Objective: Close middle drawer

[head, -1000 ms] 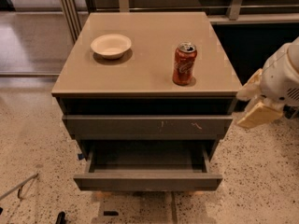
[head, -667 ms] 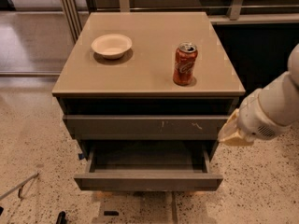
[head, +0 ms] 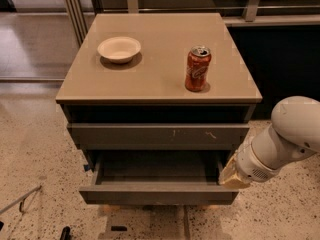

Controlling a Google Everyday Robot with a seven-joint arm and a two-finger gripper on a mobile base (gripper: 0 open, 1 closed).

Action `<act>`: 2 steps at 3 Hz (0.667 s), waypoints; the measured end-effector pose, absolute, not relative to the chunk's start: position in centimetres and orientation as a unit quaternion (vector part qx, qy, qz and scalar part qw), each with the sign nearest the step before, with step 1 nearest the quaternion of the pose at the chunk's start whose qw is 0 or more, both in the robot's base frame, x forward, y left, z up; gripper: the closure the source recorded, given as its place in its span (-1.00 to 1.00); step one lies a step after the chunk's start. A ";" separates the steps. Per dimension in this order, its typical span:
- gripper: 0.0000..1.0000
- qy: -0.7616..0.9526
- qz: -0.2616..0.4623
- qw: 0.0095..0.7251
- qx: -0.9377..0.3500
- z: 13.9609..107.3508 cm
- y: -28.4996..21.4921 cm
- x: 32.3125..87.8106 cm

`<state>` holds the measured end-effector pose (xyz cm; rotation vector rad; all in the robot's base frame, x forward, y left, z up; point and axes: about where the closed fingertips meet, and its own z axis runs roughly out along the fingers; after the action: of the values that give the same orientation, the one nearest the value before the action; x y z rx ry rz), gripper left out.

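Observation:
The middle drawer point(head: 157, 194) is a shallow dark-grey drawer with a plain front. It stands pulled out under the wider grey front with white scuff marks point(head: 160, 135), and its inside is bare. My gripper point(head: 233, 175) hangs from the white arm point(head: 285, 139) at the lower right. Its tan tip is right by the drawer's right front corner, at the height of the drawer's side wall. Whether it touches the drawer does not show. No lower drawer front is in view.
On the tan cabinet top point(head: 160, 74) stand a white bowl point(head: 119, 49) at the back left and an orange soda can point(head: 198, 69) at the right. A speckled floor surrounds the cabinet. A dark wall panel lies behind right, metal posts behind left.
The arm has swung down and to the left, from beside the cabinet top's right edge to the right front corner of the open drawer. The drawer has not moved.

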<state>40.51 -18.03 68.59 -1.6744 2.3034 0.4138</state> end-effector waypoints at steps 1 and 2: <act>1.00 0.792 0.141 0.131 -0.579 68.1 -18.0 40.4; 1.00 0.783 0.155 0.159 -0.581 62.9 -18.1 40.2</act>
<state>40.16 -18.11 62.89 -1.6600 2.2388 0.4443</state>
